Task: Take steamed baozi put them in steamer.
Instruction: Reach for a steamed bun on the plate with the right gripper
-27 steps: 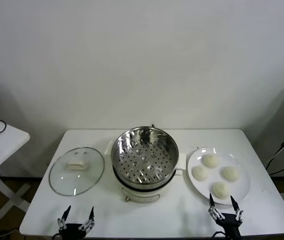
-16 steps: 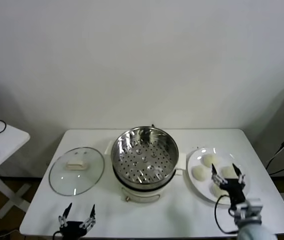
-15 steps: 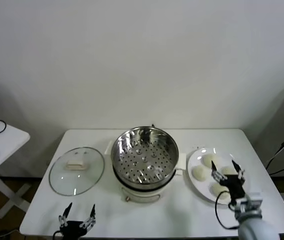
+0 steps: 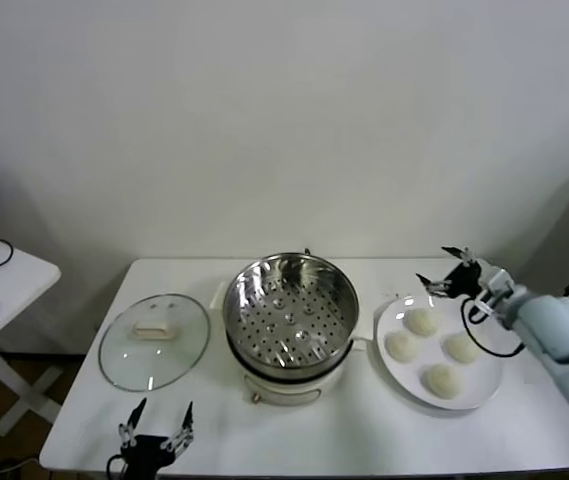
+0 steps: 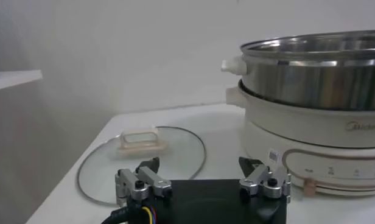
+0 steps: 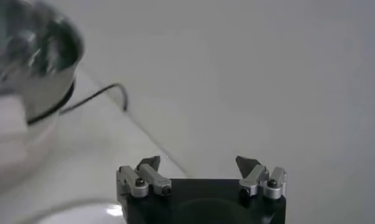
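On the white plate (image 4: 394, 370) at the right side of the bench (image 4: 524, 420) lie the four steamed baozi (image 4: 422, 322), none yet in the steamer (image 4: 289, 305). They sit in a loose ring, near one another but apart, the hindmost bun closest to the right end effector (image 4: 448, 273). They look smooth, pale and rounded, so I judge them light and soft: easily dented by a hard squeeze, and perhaps a little tacky or slick on the skin. The best hold is likely across a bun's widest part, from above, with the fingers closing gently on opposite sides and low enough not to slip off the dome.

The steamer stands just left of the plate, at mid-bench, its perforated steel basket bare inside and set in a cream-white cooker base (image 4: 284, 385). Its rim is higher than the plate, so a carried bun would need lifting over it. The glass lid (image 4: 154, 340) lies flat further left.

The right end effector hovers above the plate's far edge, jaws spread wide and holding nothing. The left end effector (image 4: 154, 435) is parked low at the bench's near edge, in front of the lid, also open and empty.
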Controlling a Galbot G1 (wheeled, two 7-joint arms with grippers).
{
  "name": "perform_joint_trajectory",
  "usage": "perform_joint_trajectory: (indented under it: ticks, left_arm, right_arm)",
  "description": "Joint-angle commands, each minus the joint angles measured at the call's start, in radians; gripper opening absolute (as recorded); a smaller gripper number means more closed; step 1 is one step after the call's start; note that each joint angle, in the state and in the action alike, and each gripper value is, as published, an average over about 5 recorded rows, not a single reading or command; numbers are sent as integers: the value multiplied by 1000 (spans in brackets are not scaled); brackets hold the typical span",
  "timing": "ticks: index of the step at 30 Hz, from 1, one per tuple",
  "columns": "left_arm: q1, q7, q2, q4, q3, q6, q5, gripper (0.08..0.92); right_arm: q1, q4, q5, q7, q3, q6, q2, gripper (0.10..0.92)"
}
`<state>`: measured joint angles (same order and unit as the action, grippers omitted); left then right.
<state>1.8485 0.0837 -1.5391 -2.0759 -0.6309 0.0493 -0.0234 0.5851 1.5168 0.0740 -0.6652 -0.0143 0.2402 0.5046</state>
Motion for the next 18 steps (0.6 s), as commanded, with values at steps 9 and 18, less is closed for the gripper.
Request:
perform_joint_trajectory:
  ticks: [9,18]
  left_arm:
    - [9,1,-13,-2,7,-7,-14,823]
    - [14,2,-20,-16,1,-16,-24,823]
  right_arm:
    - [-968,-361,105,-489,-1129,-181,-6,823]
    - [-967,-489,152,-483,-1269,-164,170,823]
